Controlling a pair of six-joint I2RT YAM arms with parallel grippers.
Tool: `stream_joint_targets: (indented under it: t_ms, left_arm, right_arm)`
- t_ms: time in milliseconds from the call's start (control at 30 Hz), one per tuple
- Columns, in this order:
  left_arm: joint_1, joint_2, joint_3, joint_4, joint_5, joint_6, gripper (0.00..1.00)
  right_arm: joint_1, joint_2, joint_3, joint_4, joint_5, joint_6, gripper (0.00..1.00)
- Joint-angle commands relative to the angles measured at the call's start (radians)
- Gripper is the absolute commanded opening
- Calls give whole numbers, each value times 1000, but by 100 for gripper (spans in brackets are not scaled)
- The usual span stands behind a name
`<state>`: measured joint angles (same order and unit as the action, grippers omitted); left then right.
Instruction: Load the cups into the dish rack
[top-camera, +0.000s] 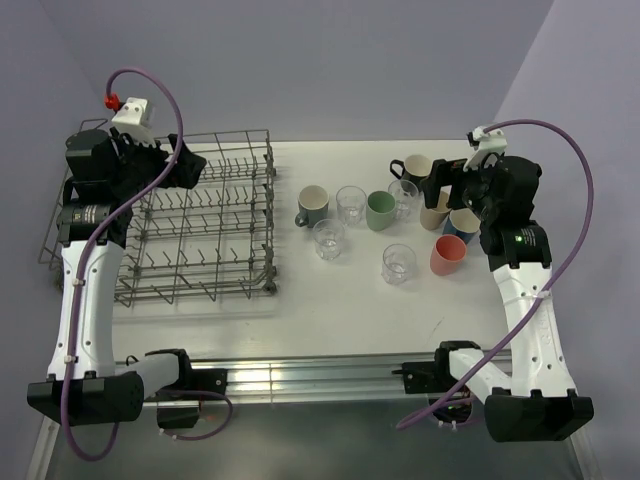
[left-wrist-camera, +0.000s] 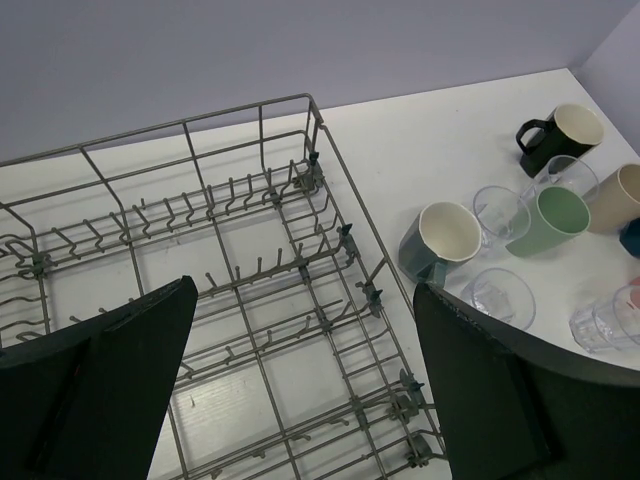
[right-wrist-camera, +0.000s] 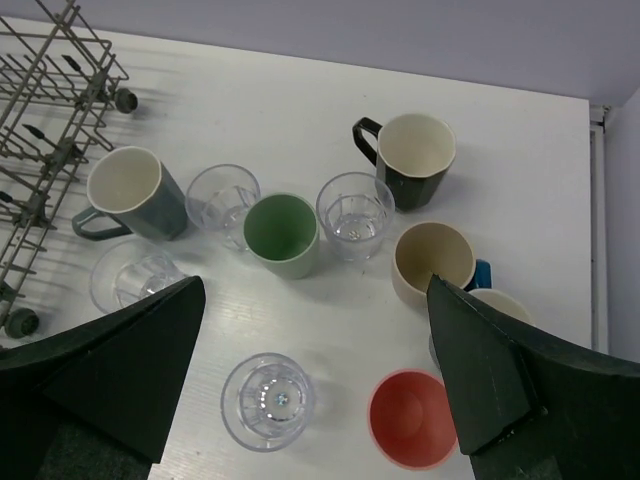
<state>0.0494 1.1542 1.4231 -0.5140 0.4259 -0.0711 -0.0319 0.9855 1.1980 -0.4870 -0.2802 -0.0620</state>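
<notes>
Cups (top-camera: 380, 210) stand upright in a loose cluster on the white table (top-camera: 330, 290), right of the dish rack (top-camera: 270, 200), none loaded yet. We count four clear glass tumblers, one (right-wrist-camera: 267, 400) beside the coral mug (right-wrist-camera: 412, 418). The other mugs are the grey-blue mug (right-wrist-camera: 125, 190) closest to the rack, green mug (right-wrist-camera: 282, 230), black mug (right-wrist-camera: 412, 155), beige mug (right-wrist-camera: 432, 260), and a blue mug (top-camera: 462, 224) partly hidden. Left gripper (left-wrist-camera: 305, 300) hangs over the rack, jaws spread wide, nothing in them. Right gripper (right-wrist-camera: 315, 290) hovers above the cluster, likewise wide and empty. We judge all cups rigid and light, the glass slippery and breakable, the ceramic liable to chip if knocked. Best hold looks like one finger inside and one outside the rim, or across a mug body clear of the handle. Neighbours stand close and some seem to touch, so bumping is the risk. Right wrist view shows every mouth facing up, less plain from the top view. Left wrist view shows the rack's tine rows bare, while the right wrist view catches only a corner.
</notes>
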Motion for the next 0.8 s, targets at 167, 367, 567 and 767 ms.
stream_joint_targets:
  t_ms: [167,367,567,767]
  left_arm:
    - [3,-10,-13,28,10,-4,99]
    - [4,-7,-35,22,43,7,99]
    - [4,2,-29,3,126,36,99]
    - [4,15,-21,-20,188,60,99]
  right_arm:
    - [-3,7,64,-61,42,-65,100]
    - [-14,48,100,-166,93,-136,100]
    - [-28,130,143,-339,26,-243,96]
    - [3,234,155,-476,-48,-312,79]
